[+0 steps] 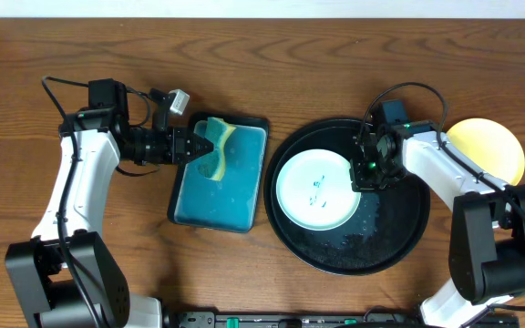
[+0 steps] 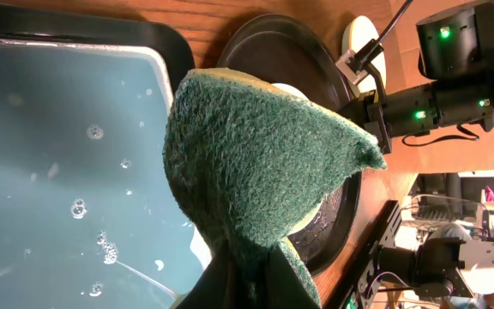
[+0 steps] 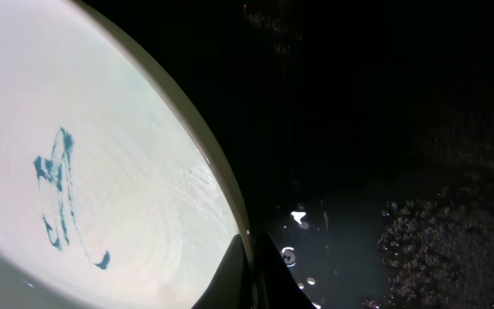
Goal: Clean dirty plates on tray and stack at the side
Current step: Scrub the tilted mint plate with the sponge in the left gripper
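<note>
- Overhead: left fingers (image 1: 199, 138) clamped on sponge (image 1: 219, 146) over teal tray (image 1: 217, 196); right fingers (image 1: 361, 179) at rim of mint plate (image 1: 317, 189) on black tray (image 1: 399, 228); yellow plate (image 1: 495, 146) on desk (image 1: 262, 55).
- Left wrist: sponge (image 2: 264, 163) green face showing, above water (image 2: 67, 154).
- Right wrist: fingers (image 3: 230, 279) together, apparently pinching mint plate (image 3: 127, 103) rim; 1 blue scribble (image 3: 54, 180).

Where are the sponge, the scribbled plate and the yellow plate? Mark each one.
sponge (image 1: 219, 150), overhead view, on its folded middle.
scribbled plate (image 1: 315, 189), overhead view, on its inked centre.
yellow plate (image 1: 495, 146), overhead view, on its bare face right of the arm.
</note>
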`<state>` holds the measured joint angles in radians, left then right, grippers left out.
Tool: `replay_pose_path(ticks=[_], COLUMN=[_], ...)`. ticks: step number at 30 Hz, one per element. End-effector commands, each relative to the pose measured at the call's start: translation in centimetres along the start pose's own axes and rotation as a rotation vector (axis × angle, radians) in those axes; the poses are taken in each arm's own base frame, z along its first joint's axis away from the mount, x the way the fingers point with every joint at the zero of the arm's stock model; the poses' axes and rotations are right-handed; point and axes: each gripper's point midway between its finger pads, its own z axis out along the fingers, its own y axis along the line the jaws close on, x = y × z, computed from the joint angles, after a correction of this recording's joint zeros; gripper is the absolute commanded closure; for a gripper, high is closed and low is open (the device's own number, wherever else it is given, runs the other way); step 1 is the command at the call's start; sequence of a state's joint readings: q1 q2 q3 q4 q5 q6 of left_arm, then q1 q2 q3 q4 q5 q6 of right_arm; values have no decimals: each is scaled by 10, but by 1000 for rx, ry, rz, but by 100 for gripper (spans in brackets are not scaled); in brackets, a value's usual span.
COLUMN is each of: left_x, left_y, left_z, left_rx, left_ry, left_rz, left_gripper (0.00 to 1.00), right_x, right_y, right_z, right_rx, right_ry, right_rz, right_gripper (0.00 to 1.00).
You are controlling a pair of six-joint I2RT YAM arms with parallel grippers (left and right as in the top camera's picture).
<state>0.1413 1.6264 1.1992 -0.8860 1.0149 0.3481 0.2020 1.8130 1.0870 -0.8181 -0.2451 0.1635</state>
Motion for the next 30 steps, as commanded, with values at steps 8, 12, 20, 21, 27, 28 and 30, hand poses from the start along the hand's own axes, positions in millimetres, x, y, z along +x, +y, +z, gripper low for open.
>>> replay_pose_path(ticks=[8, 12, 20, 21, 27, 28, 30], left_x=[10, 8, 10, 9, 5, 4, 2], left_y=[53, 58, 46, 44, 7, -3, -23], left_z=[12, 22, 47, 49, 66, 73, 89], left_rx=[-536, -764, -826, -822, -764, -735, -673], left_ry=[81, 89, 120, 114, 126, 126, 109], left_rz=[-119, -51, 54, 55, 139, 158, 187], left_gripper=[92, 92, 93, 92, 93, 93, 93], right_x=[1, 1, 1, 1, 2, 2, 2], right_y=[1, 0, -2, -2, -1, -1, 0], right_z=[3, 3, 3, 3, 3, 3, 4], right_rx=[18, 20, 32, 32, 32, 31, 25], right_ry=[4, 3, 2, 2, 4, 5, 7], right_rz=[-21, -21, -17, -17, -8, -3, 2], right_gripper=[99, 99, 99, 99, 99, 99, 99])
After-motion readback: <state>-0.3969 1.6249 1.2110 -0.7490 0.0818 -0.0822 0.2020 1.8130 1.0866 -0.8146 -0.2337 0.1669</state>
